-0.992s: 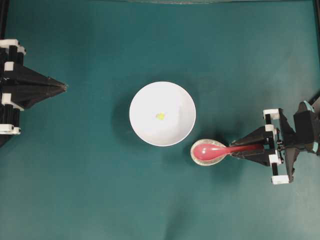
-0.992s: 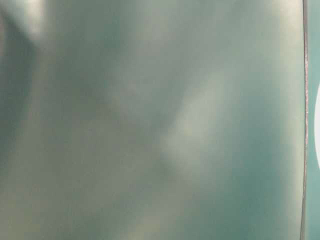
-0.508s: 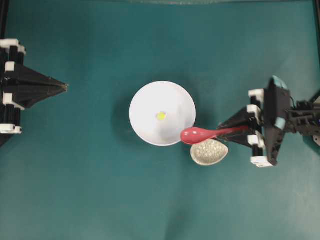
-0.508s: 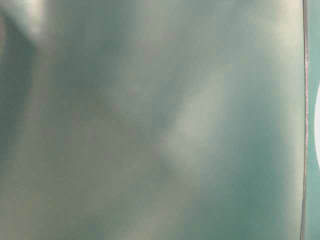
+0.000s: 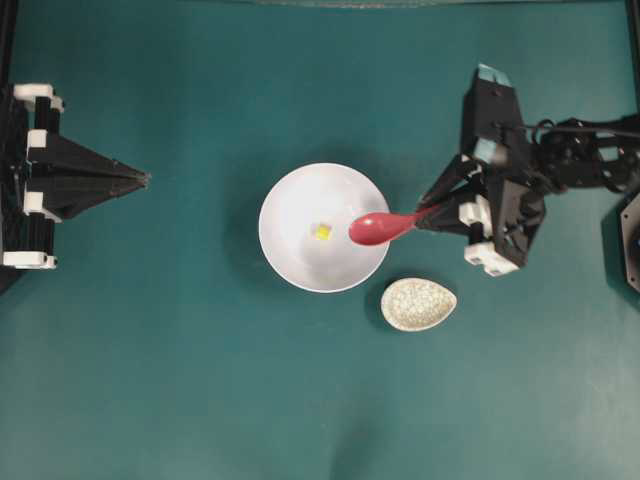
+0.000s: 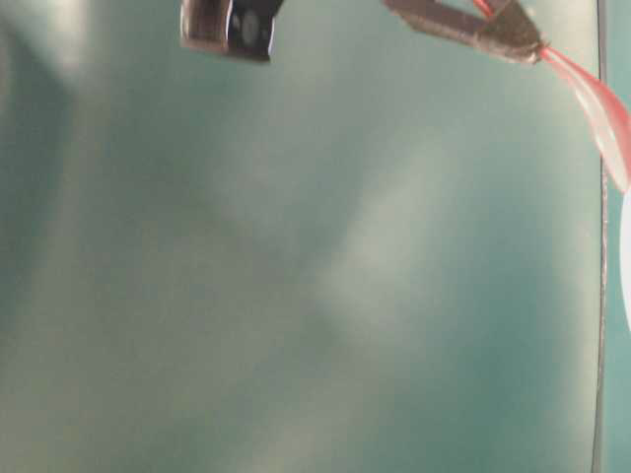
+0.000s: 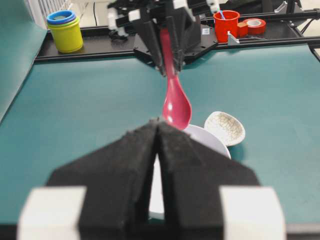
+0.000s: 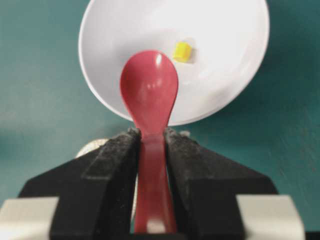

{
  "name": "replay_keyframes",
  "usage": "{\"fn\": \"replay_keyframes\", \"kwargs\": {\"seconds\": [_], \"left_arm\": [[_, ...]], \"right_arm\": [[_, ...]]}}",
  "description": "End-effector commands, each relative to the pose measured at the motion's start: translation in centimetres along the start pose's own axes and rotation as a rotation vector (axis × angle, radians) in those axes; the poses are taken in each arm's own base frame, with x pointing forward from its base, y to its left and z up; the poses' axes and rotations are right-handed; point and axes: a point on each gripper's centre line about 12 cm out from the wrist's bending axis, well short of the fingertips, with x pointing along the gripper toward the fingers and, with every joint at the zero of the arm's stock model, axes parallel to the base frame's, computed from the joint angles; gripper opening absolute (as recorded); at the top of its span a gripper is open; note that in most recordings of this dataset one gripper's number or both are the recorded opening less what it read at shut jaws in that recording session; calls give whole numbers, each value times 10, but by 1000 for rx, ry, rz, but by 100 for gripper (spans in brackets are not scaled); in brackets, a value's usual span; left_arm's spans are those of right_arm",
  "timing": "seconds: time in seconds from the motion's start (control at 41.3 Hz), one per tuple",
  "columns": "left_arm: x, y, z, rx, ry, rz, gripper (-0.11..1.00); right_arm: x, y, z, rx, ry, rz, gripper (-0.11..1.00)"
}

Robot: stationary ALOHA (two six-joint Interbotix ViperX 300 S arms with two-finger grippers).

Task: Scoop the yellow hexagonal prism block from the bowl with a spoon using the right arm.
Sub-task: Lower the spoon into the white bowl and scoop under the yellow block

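Spoon being held over the bowl's rim by the right claw

The teal worktop (image 5: 200, 380) is being shared by the white bowl (image 5: 290, 250) at centre and a small speckled dish (image 5: 418, 304) lying empty just beside it. The right claw (image 5: 432, 212) is being kept clamped on the handle of the red-pink spoon (image 5: 377, 228), whose scoop is being held above the bowl's right edge. The left claw (image 5: 143, 180) is being kept together, well apart from the bowl. The yellow hexagonal prism block (image 5: 323, 232) is being left on the bowl's floor, near the scoop.
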Motion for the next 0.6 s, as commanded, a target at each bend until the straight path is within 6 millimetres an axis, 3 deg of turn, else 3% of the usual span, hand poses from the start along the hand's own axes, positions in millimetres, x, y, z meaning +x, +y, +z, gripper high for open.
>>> {"fn": "replay_keyframes", "kwargs": {"seconds": [0.0, 0.315, 0.581], "left_arm": [[3, 2, 9, -3, -20, 5, 0], [3, 1, 6, -5, 10, 3, 0], [3, 1, 6, -5, 11, 2, 0]], "right_arm": [[-1, 0, 16, 4, 19, 12, 24], [27, -4, 33, -19, 176, 25, 24], [36, -13, 39, -1, 246, -33, 24]]}}
